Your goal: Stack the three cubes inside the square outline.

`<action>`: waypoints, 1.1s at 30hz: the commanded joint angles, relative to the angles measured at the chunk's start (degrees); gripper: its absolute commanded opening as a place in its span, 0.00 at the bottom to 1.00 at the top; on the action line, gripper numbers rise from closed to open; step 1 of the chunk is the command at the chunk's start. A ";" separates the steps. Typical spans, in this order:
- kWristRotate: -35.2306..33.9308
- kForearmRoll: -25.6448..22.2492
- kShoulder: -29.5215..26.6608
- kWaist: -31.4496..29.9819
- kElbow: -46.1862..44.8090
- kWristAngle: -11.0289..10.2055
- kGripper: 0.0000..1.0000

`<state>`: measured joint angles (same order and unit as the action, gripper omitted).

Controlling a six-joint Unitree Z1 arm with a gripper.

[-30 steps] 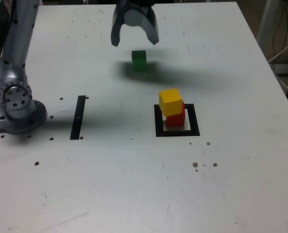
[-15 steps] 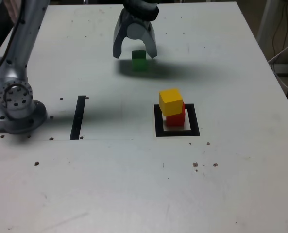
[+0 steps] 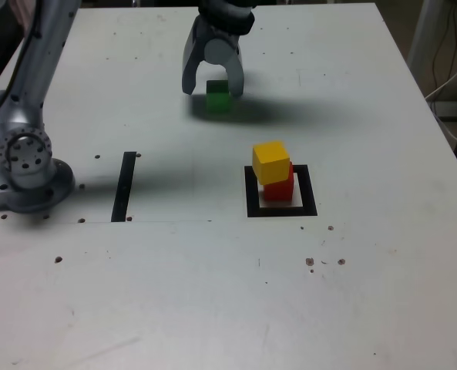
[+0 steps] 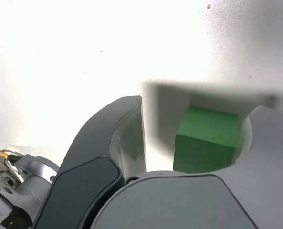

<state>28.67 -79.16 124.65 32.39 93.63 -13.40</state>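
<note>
Grey gripper (image 3: 213, 87) straddles the green cube (image 3: 218, 95), jaws partly open with a gap showing on one side; no firm hold yet. Risk: uneven closing could nudge or twist the cube. Toward the camera from it, the yellow cube (image 3: 270, 161) sits skewed on the red cube (image 3: 280, 187) inside the square outline (image 3: 252, 193); a careless placement may topple it. Table (image 3: 367, 116) around the cube is bare, edges well apart.

Your arm (image 3: 28, 85) is silver-grey metal, with a round, bolt-ringed joint housing on a grey base (image 3: 28, 185) by the tabletop's edge. The gripper (image 3: 213, 83) has curved dark grey fingers (image 4: 103, 162), possibly lighter inside.
</note>
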 commanded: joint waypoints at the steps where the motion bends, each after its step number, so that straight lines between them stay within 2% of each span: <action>1: -0.11 0.07 0.11 -0.26 0.29 -0.15 0.32; 33: -0.11 -0.20 -0.93 -1.19 0.44 -0.02 0.32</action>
<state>28.66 -79.18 124.52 31.54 93.89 -13.39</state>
